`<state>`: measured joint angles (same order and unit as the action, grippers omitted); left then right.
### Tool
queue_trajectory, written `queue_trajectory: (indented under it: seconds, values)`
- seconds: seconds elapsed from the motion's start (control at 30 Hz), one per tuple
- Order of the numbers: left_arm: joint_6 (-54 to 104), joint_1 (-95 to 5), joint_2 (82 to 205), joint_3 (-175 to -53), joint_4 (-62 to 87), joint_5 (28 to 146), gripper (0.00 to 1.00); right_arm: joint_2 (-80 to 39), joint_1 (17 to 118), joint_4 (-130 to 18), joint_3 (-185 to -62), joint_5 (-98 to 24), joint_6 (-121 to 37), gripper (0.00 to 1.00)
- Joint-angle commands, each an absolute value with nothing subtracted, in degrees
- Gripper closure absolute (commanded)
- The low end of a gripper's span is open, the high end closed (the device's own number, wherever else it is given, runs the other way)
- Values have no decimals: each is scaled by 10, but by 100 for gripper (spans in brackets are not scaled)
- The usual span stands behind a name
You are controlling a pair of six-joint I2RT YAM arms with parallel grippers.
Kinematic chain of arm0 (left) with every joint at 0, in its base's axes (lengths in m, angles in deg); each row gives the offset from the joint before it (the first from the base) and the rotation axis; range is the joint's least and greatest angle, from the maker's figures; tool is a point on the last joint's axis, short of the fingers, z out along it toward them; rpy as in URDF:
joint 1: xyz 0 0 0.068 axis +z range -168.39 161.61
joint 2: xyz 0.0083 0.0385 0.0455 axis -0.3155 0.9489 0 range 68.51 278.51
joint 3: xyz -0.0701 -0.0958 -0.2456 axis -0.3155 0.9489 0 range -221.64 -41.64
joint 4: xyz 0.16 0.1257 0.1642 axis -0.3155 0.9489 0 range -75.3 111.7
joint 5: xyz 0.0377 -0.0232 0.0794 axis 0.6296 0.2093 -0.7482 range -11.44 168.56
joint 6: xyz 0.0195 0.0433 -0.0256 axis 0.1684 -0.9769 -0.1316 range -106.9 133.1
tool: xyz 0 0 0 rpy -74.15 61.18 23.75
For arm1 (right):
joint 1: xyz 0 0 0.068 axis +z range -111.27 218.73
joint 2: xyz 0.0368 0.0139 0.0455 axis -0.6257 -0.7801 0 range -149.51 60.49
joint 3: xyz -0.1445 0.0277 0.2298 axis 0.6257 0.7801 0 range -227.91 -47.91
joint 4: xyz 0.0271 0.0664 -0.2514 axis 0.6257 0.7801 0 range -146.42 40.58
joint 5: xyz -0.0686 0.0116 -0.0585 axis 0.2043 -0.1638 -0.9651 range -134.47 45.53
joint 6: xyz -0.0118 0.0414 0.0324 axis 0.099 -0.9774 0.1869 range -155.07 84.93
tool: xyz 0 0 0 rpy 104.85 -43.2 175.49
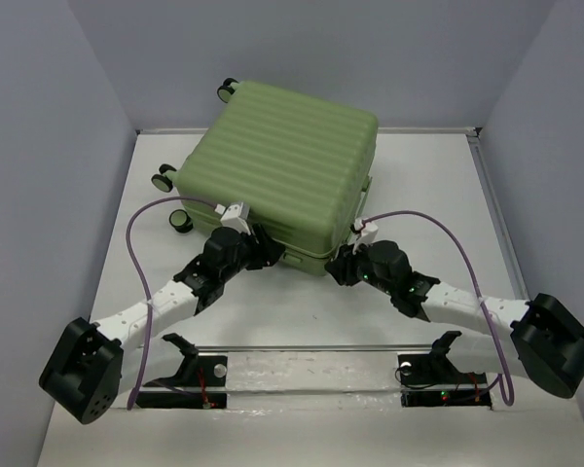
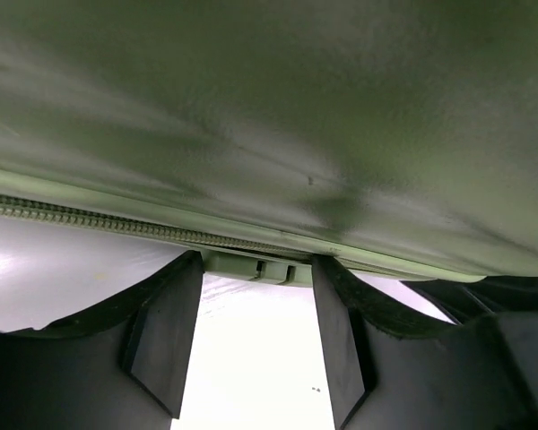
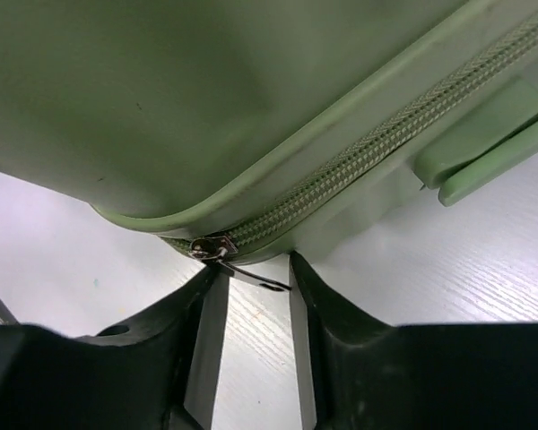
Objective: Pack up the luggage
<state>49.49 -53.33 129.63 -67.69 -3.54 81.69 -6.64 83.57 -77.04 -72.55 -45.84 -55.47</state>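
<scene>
The luggage [image 1: 282, 165] is a light olive-green ribbed hard-shell suitcase lying flat and closed on the white table; its lining is hidden. My left gripper [image 1: 266, 255] is at the case's near edge, jaws open, the fingertips [image 2: 175, 296] touching the rim by the zipper line [image 2: 90, 219] and a small green block [image 2: 260, 267]. My right gripper [image 1: 339, 261] is at the near right corner, jaws open. In the right wrist view the metal zipper slider [image 3: 208, 248] sits at that corner and its pull tab [image 3: 251, 274] lies across the gap between my fingers [image 3: 206, 340].
Black-and-green wheels [image 1: 164, 178] stick out on the case's left side, another at the far corner [image 1: 227, 89]. Grey walls enclose the table on three sides. A green handle part [image 3: 484, 148] shows on the case's side. Purple cables [image 1: 141, 219] loop beside each arm.
</scene>
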Motion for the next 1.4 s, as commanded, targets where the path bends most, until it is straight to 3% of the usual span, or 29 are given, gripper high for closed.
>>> queue_trajectory:
  seconds: [0.0,0.07,0.17,0.4,0.6,0.73,0.77,0.8,0.83,0.9,0.97,1.17,1.37]
  values:
    - [479,-537,1315,-677,-97,840,42,-52,845,-860,-726,-516,-576,68]
    - [481,-538,1321,-676,-108,846,43,-49,850,-853,-732,-514,-574,84]
    - [491,-540,1332,-675,-131,858,48,-51,856,-814,-745,-498,-577,93]
    - [509,-580,1384,-717,-165,830,54,-45,1024,-693,-788,-505,-647,93]
    - [539,-593,1422,-736,-204,827,57,-123,1058,-759,-825,-489,-690,93]
    - [536,-595,1402,-729,-198,815,58,-90,1063,-671,-844,-603,-688,93]
    - [534,-596,1396,-720,-193,813,58,-71,1063,-652,-833,-619,-691,92]
    - [530,-596,1391,-716,-190,812,58,-39,1058,-597,-831,-629,-703,80]
    - [530,-595,1381,-707,-183,813,58,-24,1058,-569,-830,-652,-707,58]
    - [531,-596,1373,-700,-184,815,58,3,1058,-510,-826,-678,-729,36]
    - [534,-596,1368,-692,-184,817,58,40,1053,-451,-827,-709,-744,27]
    - [535,-598,1360,-681,-183,818,58,77,1010,-433,-839,-742,-699,33]
    - [535,-598,1350,-677,-183,823,58,54,903,-462,-838,-715,-636,38]
